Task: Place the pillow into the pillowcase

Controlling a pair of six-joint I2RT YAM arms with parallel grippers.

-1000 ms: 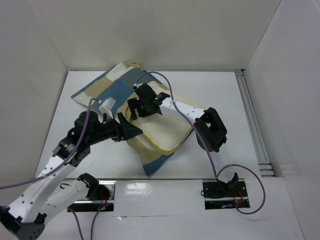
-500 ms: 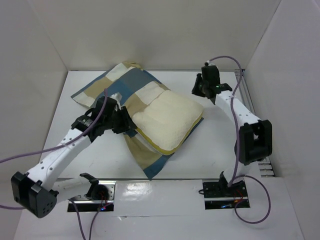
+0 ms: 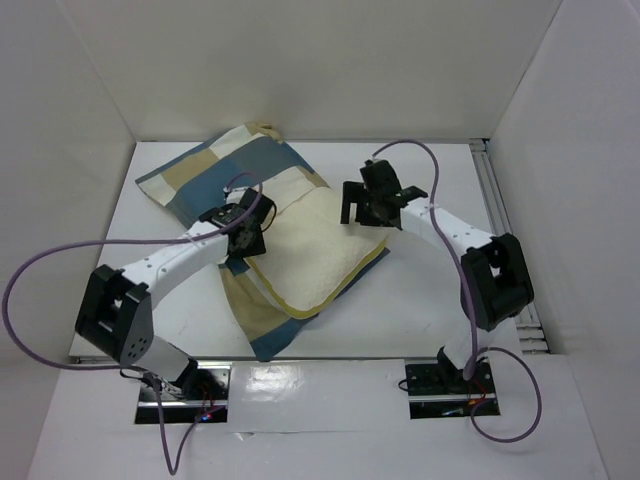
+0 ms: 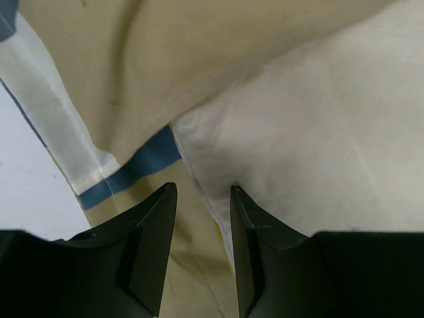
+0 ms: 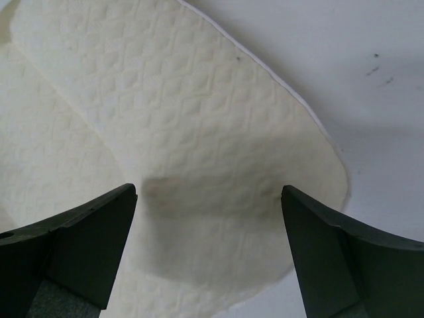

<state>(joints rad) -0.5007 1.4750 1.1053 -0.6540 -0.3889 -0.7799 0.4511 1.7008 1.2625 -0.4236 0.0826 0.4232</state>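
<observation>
The blue, tan and cream checked pillowcase (image 3: pixel 215 170) lies spread from the far left of the table to the near middle. The cream pillow (image 3: pixel 315 250) rests on top of it, uncovered, with its yellow edge showing along the near side. My left gripper (image 3: pixel 248 235) hangs over the pillow's left edge. In the left wrist view its fingers (image 4: pixel 248 225) stand partly apart, and the pillow (image 4: pixel 318 146) edge and tan pillowcase (image 4: pixel 99 66) fabric run through the gap of the left gripper (image 4: pixel 202 189). My right gripper (image 3: pixel 357 210) is wide open just above the pillow's far right corner (image 5: pixel 165 119), its tips (image 5: pixel 209 192) holding nothing.
White walls close in the table (image 3: pixel 430 300) at the left, back and right. A metal rail (image 3: pixel 505 250) runs along the right edge. Purple cables loop over both arms. Both arm bases sit at the near edge.
The right arm swung in from the far right corner to the pillow's far right corner, and its jaws spread wide. The left gripper came down onto the pillow's left edge. The fabric shifted slightly left.
</observation>
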